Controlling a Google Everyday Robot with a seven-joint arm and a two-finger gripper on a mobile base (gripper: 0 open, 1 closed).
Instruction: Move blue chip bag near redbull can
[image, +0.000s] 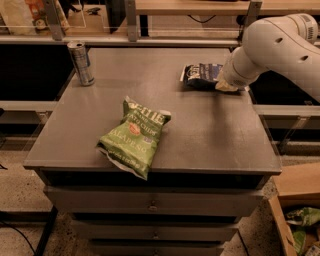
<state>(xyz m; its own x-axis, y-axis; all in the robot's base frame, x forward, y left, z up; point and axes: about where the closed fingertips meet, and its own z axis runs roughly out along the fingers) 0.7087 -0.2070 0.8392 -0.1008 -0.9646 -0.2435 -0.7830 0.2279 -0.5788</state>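
The blue chip bag (201, 75) lies flat at the far right of the grey table (200, 130), dark navy with white lettering. My gripper (225, 85) is down at the bag's right end, at the tip of the white arm (272, 47) that comes in from the right; the arm hides that end of the bag. The redbull can (81, 63) stands upright at the table's far left corner, well apart from the bag.
A larger green jalapeno chip bag (134, 136) lies near the table's front edge, left of centre. Shelving posts and a rail (150, 40) run behind the table. A cardboard box (297, 210) with bags sits on the floor at the lower right.
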